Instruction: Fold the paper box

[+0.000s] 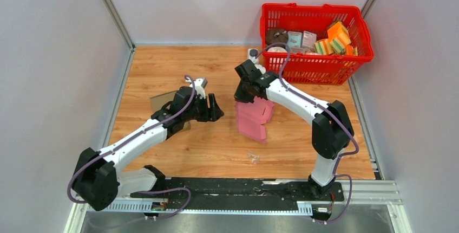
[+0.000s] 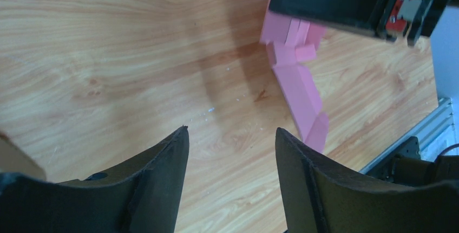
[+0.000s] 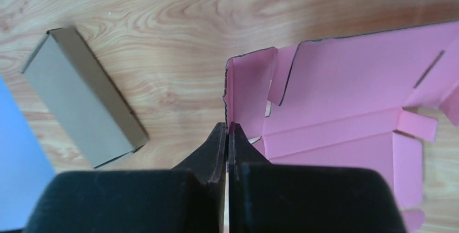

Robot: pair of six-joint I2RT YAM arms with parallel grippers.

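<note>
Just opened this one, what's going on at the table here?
Two arms are working on a pink paper box that is partly unfolded mid-table. The right gripper is shut and seems to pinch the edge of one raised side flap. The left gripper is open and empty, hovering over bare wood left of the box. Most panels are tilted up off the table, and the folding is far from done. A brown carton lies by the left arm, and a red basket sits back right.
</note>
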